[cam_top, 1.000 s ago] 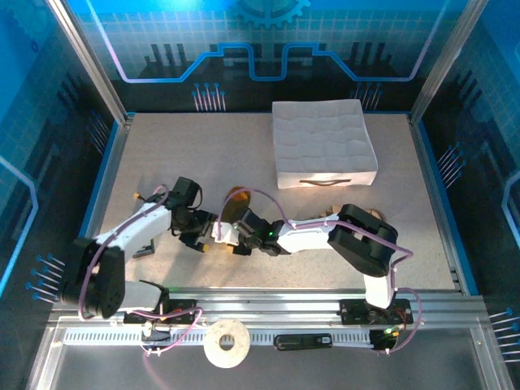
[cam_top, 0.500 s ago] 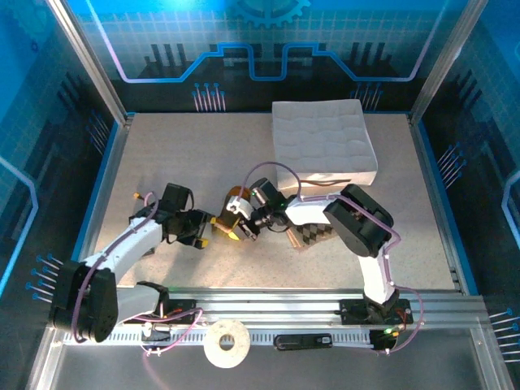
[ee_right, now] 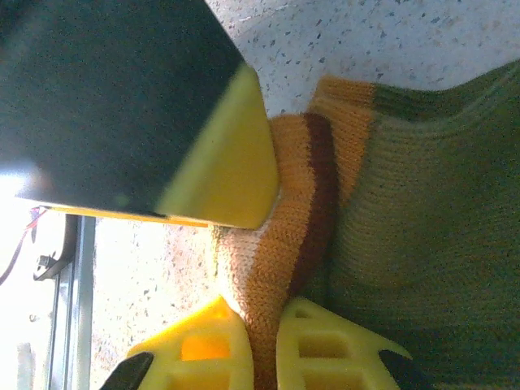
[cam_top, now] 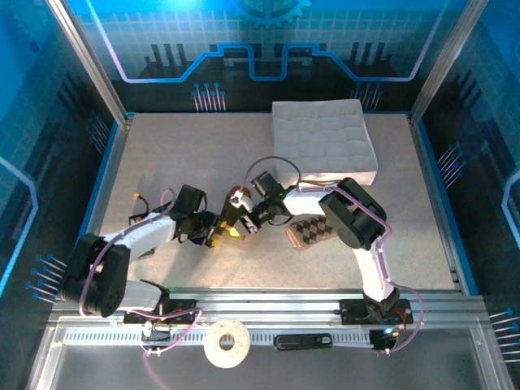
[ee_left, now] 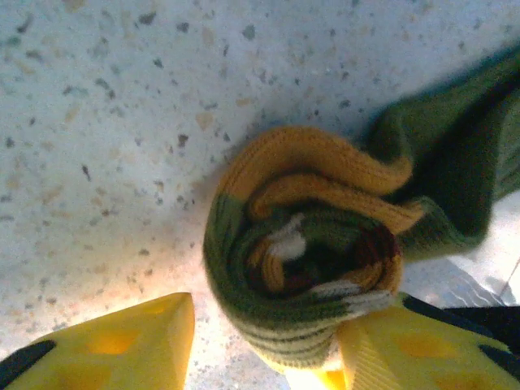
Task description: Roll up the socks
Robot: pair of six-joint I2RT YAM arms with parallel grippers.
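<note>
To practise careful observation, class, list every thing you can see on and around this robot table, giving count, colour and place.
olive-green sock: one, olive with orange bands, partly rolled, on the table between the two grippers
argyle sock: one, brown and beige, lying flat, partly under the right arm
quilted box: one, white, far right part of the table
ring: one, white, perhaps tape, on the near rail
table: one, speckled beige
left gripper: one, yellow fingers, open around the roll
right gripper: one, yellow fingers, shut on the olive-green sock's striped end
</note>
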